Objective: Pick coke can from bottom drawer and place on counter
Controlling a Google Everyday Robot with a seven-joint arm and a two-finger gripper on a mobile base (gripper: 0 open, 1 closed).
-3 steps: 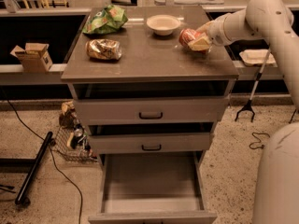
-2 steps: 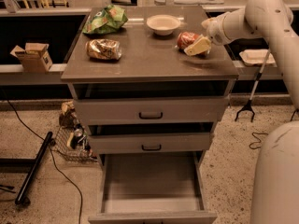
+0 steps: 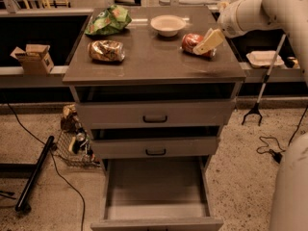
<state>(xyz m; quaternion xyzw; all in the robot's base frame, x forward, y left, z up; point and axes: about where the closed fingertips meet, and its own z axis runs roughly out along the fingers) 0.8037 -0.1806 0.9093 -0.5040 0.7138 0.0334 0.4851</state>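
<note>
The coke can (image 3: 189, 43) lies on its side at the right of the counter (image 3: 154, 61), next to a white bowl. My gripper (image 3: 204, 43) reaches in from the upper right and is open around the can's right end. One cream finger (image 3: 210, 40) crosses in front of the can; the other finger is in view above, clear of it. The bottom drawer (image 3: 156, 189) is pulled out at the foot of the cabinet, and its grey floor is bare. The two upper drawers are pushed in.
On the counter are a white bowl (image 3: 167, 25), a green chip bag (image 3: 109, 20) and a gold foil snack bag (image 3: 106, 51). A cardboard box (image 3: 33, 57) sits on the left ledge. A wire basket (image 3: 72, 143), cables and a black pole (image 3: 33, 174) lie on the floor at left.
The can has come down a little to the left and now rests on the counter. My wrist has since lifted slightly up and to the right while the can stayed put.
</note>
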